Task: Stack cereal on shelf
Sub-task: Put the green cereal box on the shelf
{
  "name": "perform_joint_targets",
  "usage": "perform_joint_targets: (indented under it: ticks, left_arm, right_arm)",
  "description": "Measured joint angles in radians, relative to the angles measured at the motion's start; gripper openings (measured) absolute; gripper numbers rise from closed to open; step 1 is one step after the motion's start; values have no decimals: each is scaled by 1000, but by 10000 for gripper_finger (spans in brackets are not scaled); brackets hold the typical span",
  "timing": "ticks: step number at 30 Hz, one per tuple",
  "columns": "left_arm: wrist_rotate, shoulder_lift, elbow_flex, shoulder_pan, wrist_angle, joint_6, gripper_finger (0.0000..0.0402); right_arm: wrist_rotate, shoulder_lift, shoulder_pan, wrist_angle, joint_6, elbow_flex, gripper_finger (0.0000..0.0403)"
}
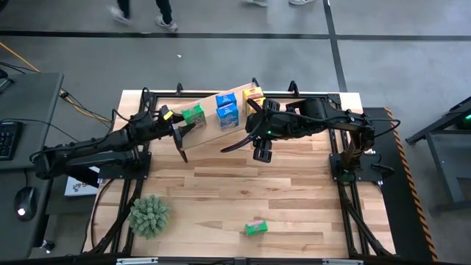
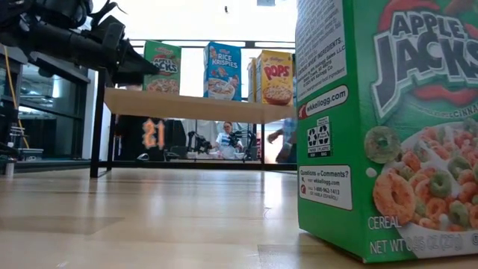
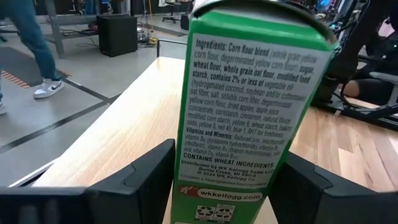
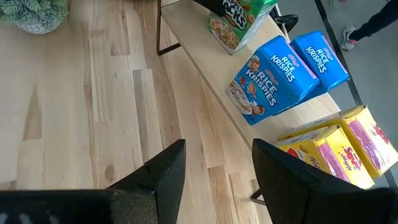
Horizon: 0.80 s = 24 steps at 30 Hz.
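Note:
A green cereal carton point(image 1: 193, 114) stands upright on the left part of the sloped light-wood shelf point(image 1: 210, 132), with my left gripper point(image 3: 227, 180) shut around it. Two blue cartons point(image 1: 227, 108) and two yellow ones point(image 1: 254, 94) stand further right on the plank. Another green carton point(image 1: 255, 227) rests on the tabletop near the near edge, and it fills the low view's right side point(image 2: 388, 127). My right gripper point(image 4: 217, 155) is open and holds nothing, hovering above the table just in front of the shelf point(image 4: 205, 74), below the blue cartons point(image 4: 273, 74). My left gripper pinches the green carton between its two fingers point(image 3: 146, 183), one on each broad face, with the narrow ingredients side panel point(image 3: 242, 124) facing the wrist camera. It comes in level from the table's left side point(image 1: 176, 118). The carton stands upright with its base on the plank.
A round spiky green plant point(image 1: 149, 215) sits near the table's near-left corner. The shelf's thin black legs point(image 2: 95, 127) stand on the striped wooden tabletop point(image 1: 294, 199). People move about in the room beyond the table's far edge.

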Motion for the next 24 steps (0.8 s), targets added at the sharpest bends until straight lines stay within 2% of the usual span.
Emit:
perform_joint_targets:
  ticks: [20,24]
  left_arm:
    - [-3,-93,1,0,-49,5,216]
    - [-5,-109,24,0,-113,5,216]
  right_arm:
    - [0,0,0,0,1,0,177]
    - [0,0,0,0,1,0,177]
